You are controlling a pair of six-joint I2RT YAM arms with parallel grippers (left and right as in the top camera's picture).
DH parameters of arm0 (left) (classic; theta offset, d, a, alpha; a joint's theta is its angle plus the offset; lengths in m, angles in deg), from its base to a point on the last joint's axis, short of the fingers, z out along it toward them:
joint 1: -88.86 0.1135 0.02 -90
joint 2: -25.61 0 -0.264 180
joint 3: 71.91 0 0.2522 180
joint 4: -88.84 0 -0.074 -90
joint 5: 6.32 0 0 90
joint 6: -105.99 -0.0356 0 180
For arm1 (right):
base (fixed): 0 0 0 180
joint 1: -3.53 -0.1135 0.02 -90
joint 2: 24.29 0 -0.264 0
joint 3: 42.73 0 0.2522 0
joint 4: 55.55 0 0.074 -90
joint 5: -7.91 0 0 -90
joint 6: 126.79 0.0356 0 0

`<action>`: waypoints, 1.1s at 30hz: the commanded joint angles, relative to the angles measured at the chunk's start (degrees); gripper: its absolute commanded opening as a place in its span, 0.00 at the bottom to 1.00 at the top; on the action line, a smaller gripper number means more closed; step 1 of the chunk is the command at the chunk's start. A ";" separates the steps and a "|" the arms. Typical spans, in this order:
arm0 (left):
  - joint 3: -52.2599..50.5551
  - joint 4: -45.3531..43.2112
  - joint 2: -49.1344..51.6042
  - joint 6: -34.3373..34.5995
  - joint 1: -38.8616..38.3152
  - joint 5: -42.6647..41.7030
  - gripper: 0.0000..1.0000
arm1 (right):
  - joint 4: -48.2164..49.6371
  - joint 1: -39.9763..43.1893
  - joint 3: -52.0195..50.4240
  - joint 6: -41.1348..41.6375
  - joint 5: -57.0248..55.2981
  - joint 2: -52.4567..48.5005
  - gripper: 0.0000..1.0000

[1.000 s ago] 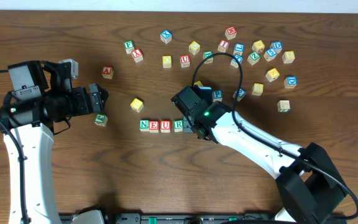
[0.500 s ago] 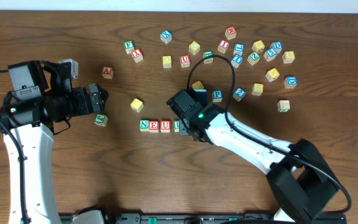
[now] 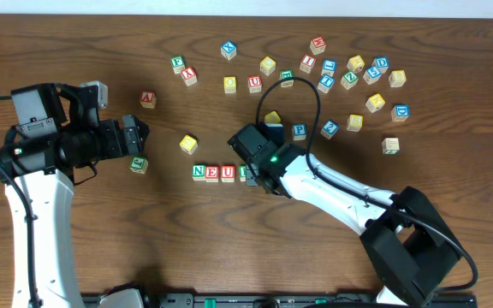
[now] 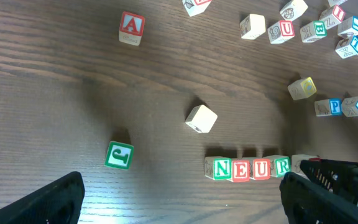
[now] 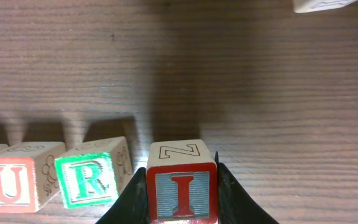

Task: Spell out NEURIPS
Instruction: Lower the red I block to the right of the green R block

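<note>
Blocks N [image 3: 198, 172], E [image 3: 213, 173], U [image 3: 228, 173] and R [image 3: 243, 172] stand in a row at the table's middle. My right gripper [image 3: 260, 176] is at the row's right end, shut on the red I block [image 5: 182, 190]. In the right wrist view the I block is just right of R [image 5: 92, 179], with a small gap. A blue P block [image 3: 299, 131] lies behind the right arm. My left gripper [image 4: 182, 205] is open and empty, left of the row. The row also shows in the left wrist view [image 4: 251, 168].
Many loose letter blocks [image 3: 349, 73] are scattered across the far right. An A block [image 3: 147, 99], a yellow block [image 3: 188, 144] and a green block [image 3: 139, 164] lie near my left gripper. The right arm's cable [image 3: 319, 94] loops above the blocks.
My right gripper has moved left with the I block, closing up to the R at the row's end. The left arm has not moved.
</note>
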 commanded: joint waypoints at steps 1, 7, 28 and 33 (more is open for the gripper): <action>1.16 0.00 -0.24 0.28 0.22 0.31 0.99 | 0.20 -0.79 -0.50 0.83 -1.03 -1.01 0.07; 1.16 0.00 -0.24 0.28 0.22 0.31 0.99 | 0.61 -1.18 -0.50 0.83 -1.03 -1.60 0.07; 1.16 0.00 -0.24 0.28 0.22 0.31 0.99 | 2.54 -1.49 -0.50 -1.11 -0.59 -3.72 0.09; 1.16 0.00 -0.24 0.28 0.22 0.31 0.99 | 2.58 -1.46 -0.50 -1.07 -0.61 -3.72 0.08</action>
